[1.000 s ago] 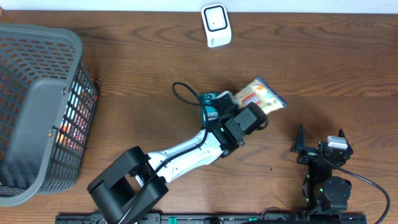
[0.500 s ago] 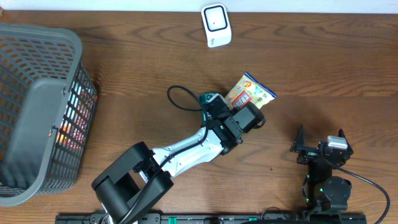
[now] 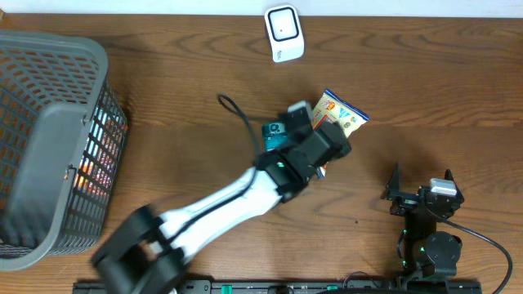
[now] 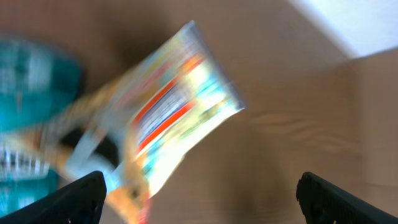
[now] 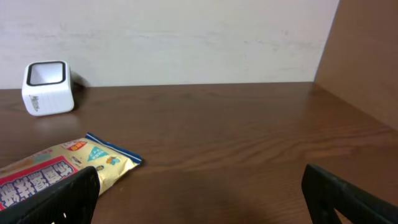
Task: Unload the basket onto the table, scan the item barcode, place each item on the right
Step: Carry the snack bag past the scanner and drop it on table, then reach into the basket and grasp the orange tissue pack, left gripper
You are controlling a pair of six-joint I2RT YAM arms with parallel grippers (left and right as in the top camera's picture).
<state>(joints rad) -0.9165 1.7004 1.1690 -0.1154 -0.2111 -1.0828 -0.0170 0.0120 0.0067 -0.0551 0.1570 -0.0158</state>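
Only the top view shows the basket (image 3: 49, 42), left of the snack bag (image 3: 343, 114). The left hand (image 4: 199, 185) and right hand (image 5: 199, 186) are spread.

The left arm (image 3: 237, 194) is white between black joints, with a black cable (image 3: 235, 109) looping at its 10 o'clock. The left end effector (image 4: 200, 190) has black fingers (image 4: 74, 196). The right arm (image 3: 431, 241) is black with green lights (image 3: 421, 249).

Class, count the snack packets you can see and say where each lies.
1. The snack packet lies on the table, right of centre, near the white scanner. Colourful things show through the mesh of the basket at left; more may hide there.
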